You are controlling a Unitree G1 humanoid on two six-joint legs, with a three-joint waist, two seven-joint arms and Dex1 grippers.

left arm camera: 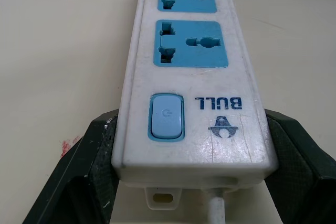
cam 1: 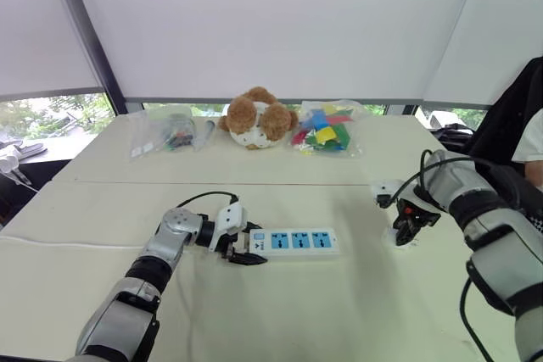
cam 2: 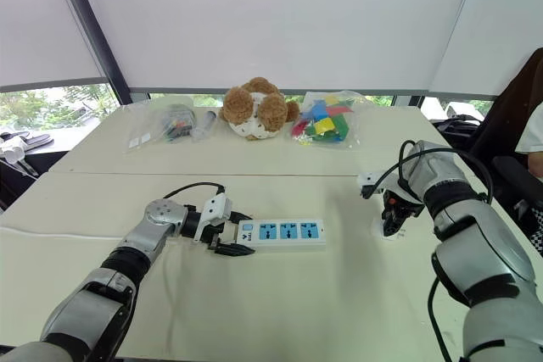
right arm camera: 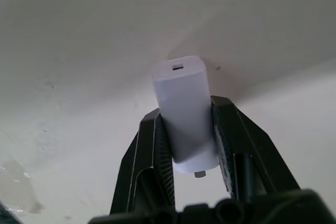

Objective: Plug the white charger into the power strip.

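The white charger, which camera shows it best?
The right wrist view: the white charger stands close up, clamped between the right pincer's two black fingers, its port end in view. In the two head views it is a small white patch under that pincer, mostly hidden, well to the right of the power strip.

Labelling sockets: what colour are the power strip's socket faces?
Blue, on the white power strip; clearest in the left wrist view.

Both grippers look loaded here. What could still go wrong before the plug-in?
The right gripper pinches the small white boxy charger by its sides, so it might twist on insertion. The left gripper clamps only the switch end of the long white power strip with blue sockets, so its free end might swing.
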